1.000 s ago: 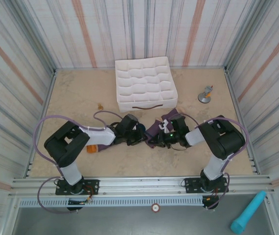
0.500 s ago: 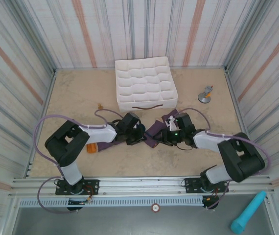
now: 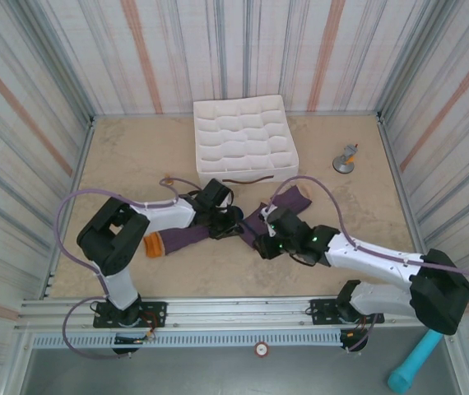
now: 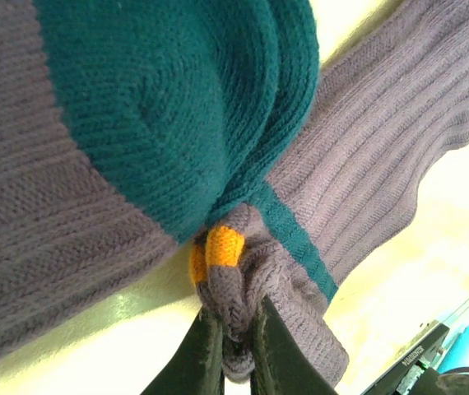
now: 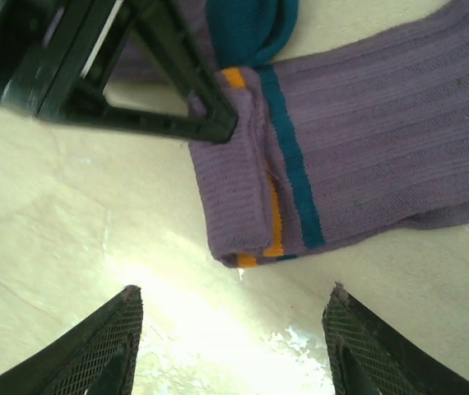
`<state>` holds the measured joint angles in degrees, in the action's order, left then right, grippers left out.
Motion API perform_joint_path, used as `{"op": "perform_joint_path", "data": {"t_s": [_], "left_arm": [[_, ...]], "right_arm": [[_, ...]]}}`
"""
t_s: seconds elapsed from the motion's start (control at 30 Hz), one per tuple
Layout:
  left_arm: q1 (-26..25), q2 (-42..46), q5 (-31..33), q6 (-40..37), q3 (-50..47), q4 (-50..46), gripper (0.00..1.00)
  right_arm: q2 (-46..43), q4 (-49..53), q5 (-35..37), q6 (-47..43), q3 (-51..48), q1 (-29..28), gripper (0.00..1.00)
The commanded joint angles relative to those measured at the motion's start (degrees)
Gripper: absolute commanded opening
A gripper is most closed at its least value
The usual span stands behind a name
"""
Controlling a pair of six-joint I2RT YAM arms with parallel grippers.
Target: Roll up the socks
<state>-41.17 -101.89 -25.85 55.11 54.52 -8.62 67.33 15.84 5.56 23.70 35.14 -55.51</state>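
Two socks are laid centrally on the surface, bare room left and right — one fold is pinched tight by the left tool; the right tool is held agape, empty, just beside it.

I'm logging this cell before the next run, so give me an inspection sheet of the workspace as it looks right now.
Surface: beige table, no spills seen.
Job's things: two purple socks, neither rolled yet; near sock lies flat, orange cuff at its left end; far sock angles toward the box, one end folded over.
Clutter: white gridded box; small grey stand; tiny brown scrap.
Grippers: left gripper shut, pinching a fold of the far sock; right gripper open above the table, holding nothing.
Cables: lilac cables loop off both arms; no snag seen.
Surroundings: striped walls; metal rail; teal tube beyond the rail.
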Motion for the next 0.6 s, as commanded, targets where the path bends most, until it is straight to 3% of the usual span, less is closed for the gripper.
{"op": "perform_joint_path", "data": {"t_s": [0.0, 0.27, 0.57], "left_arm": [[0.82, -0.71, -2.90, -2.31, 1.54, -3.70, 0.00], [1.08, -0.20, -3.25, -2.75, 1.40, -4.06, 0.00], [1.27, -0.26, -4.48, -2.75, 0.47, -3.22, 0.00]], "right_arm": [[2.92, 3.67, 15.46, -6.05, 3.04, -6.08, 0.61], [15.92, 1.19, 32.18, -12.62, 8.10, -18.28, 0.61], [31.05, 0.13, 41.72, -14.06, 13.09, -21.31, 0.51]]}}
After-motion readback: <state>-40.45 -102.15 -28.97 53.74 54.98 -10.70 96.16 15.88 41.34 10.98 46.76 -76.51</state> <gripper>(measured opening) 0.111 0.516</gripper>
